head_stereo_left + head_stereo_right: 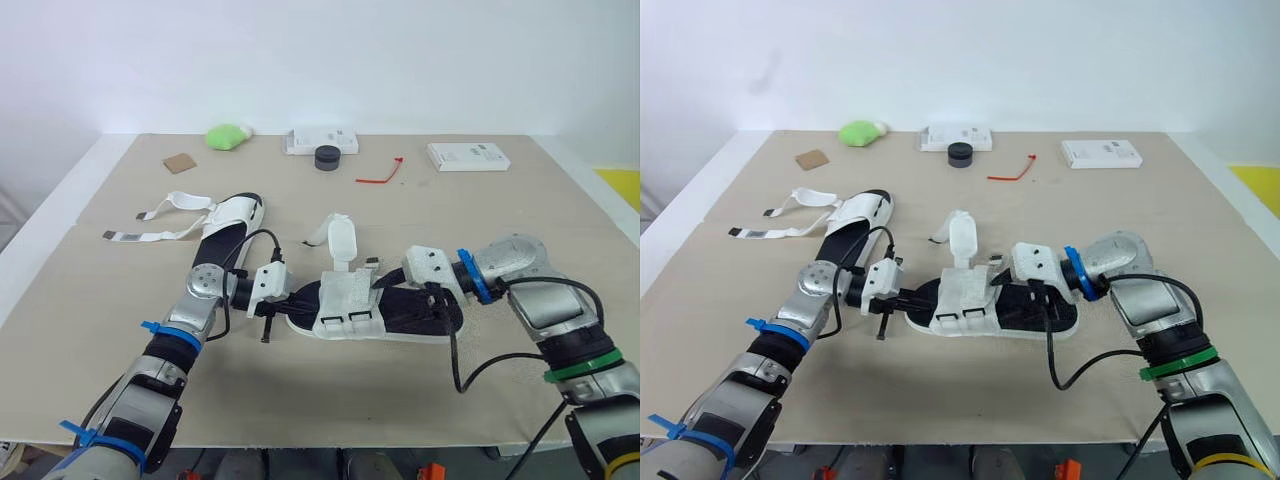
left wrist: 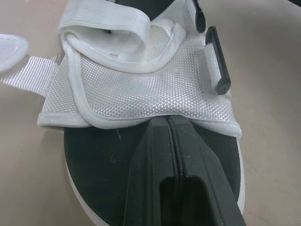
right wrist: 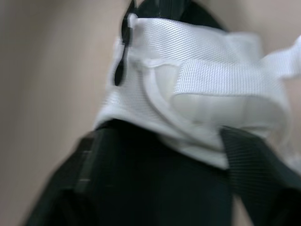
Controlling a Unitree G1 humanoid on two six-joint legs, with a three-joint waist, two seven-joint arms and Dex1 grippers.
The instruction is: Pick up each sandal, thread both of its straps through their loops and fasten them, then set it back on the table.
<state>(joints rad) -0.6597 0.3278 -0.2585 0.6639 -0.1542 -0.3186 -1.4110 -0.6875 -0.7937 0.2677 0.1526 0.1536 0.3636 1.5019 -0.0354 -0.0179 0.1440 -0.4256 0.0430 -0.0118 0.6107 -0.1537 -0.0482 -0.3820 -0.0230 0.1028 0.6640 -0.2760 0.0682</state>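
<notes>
One sandal (image 1: 355, 305) is laid flat in the middle of the desk (image 1: 500, 220), its toe turned to 9 o'clock and its heel to 3 o'clock. One of its white straps (image 1: 341, 245) is stood up loose above the mesh upper (image 2: 141, 89), pointing to 12 o'clock. The left gripper (image 1: 296, 299) is placed at the toe end, over the black footbed, its jaws clenched together with the tips at the edge of the mesh. The right gripper (image 1: 432, 298) is set at the heel end, its jaws released. The second sandal (image 1: 232, 222) is seen at 10 o'clock from the first, with its straps (image 1: 160, 235) spread unfastened on the desk towards 9 o'clock.
</notes>
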